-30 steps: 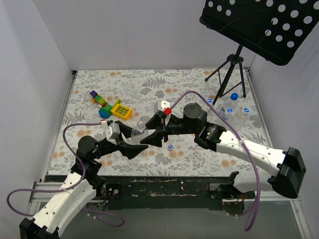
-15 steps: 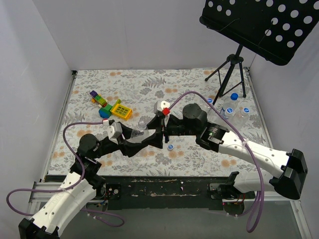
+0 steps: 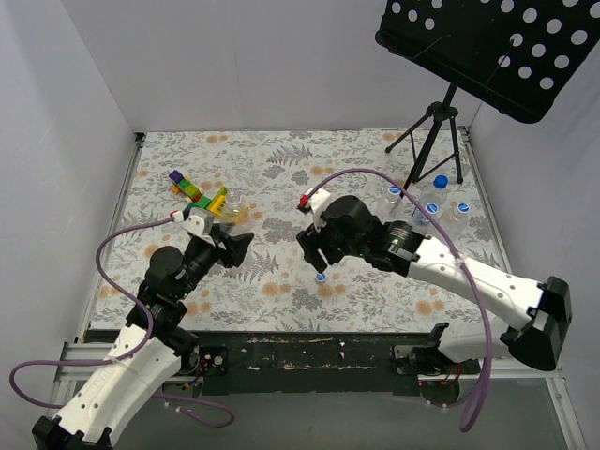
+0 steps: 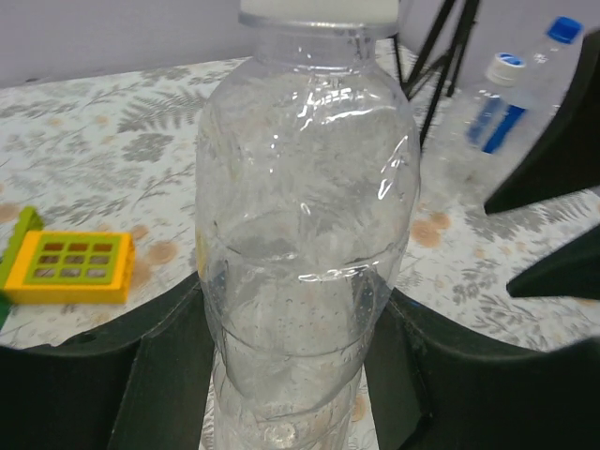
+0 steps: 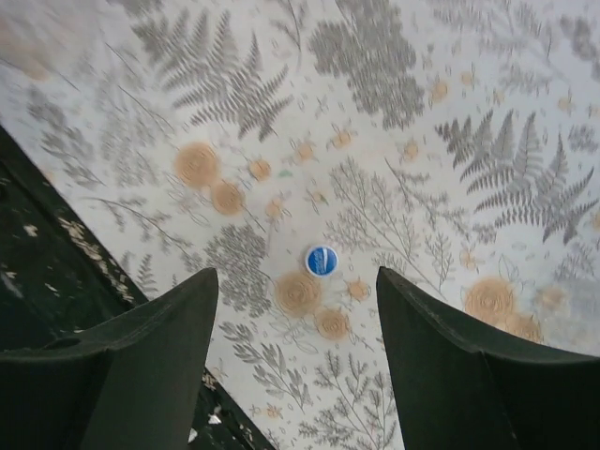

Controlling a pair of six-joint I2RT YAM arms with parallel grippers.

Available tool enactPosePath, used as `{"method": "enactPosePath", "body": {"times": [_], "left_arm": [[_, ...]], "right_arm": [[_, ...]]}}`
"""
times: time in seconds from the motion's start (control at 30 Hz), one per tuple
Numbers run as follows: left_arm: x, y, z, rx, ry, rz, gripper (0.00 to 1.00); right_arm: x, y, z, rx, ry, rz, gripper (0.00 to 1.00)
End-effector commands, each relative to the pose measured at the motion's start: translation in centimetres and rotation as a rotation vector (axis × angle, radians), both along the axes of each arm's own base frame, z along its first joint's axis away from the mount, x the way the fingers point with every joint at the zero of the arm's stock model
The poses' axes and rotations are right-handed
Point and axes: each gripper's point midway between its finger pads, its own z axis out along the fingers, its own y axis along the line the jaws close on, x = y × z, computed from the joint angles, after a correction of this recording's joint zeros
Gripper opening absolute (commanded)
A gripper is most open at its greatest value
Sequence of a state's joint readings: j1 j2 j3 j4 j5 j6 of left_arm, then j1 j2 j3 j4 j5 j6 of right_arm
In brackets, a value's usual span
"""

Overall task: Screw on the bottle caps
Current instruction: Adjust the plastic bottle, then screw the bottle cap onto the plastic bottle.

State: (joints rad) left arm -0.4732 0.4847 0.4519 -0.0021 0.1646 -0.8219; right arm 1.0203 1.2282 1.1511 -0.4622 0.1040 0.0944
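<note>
Left pincer (image 4: 298,375) pinches a clear plastic bottle (image 4: 305,234), its two matte black fingers (image 4: 159,375) pressed against the lower body from either side. That bottle is smooth and glossy with soft horizontal ridges. It stands upright in the grip, looks empty, and carries no cap on its neck. Seen from above, this grip sits far to the left of the black metal tripod stand (image 3: 433,122) and nearer the arm bases. It is also near a flat yellow plastic toy block (image 3: 223,202) with a grid of square holes.

Right pincer (image 5: 292,281) is spread wide, its dark wedge-shaped fingers (image 5: 141,366) holding nothing. It hangs above a floral-printed tablecloth (image 5: 375,94) of grey ferns and orange blossoms. Framed between the fingertips, a small round blue plastic cap (image 5: 322,261) with a white centre lies loose on that cloth, left of the tripod stand and closer to the arms.

At the tripod stand's feet stands a cluster of small clear plastic bottles (image 3: 433,208). One wears a blue-and-white label (image 4: 497,122) and a blue-rimmed white cap, another a plain blue cap (image 4: 565,28). Whether they hold liquid cannot be told.
</note>
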Motion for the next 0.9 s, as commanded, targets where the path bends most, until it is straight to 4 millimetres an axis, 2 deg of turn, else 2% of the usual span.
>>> {"method": "enactPosePath", "body": {"times": [0.0, 0.17, 0.37, 0.57, 0.87], "left_arm": [[1.9, 3.6, 0.5, -0.010, 0.034, 0.237, 0.38], [2.1, 4.3, 0.6, -0.007, 0.039, 0.276, 0.38], [2.1, 4.4, 0.8, -0.010, 0.032, 0.284, 0.38], [2.0, 4.4, 0.9, -0.013, 0.030, 0.279, 0.38], [2.1, 4.2, 0.8, -0.009, 0.030, 0.273, 0.38]], "right_arm": [[0.9, -2.9, -5.3, -0.250, 0.083, -0.117, 0.75], [1.6, -2.9, -9.8, -0.398, 0.145, -0.131, 0.74], [1.6, -2.0, -14.0, -0.502, 0.224, -0.106, 0.65], [1.8, -0.9, -15.9, -0.516, 0.256, -0.080, 0.60], [2.1, -0.9, -17.9, -0.567, 0.282, -0.081, 0.54]]}}
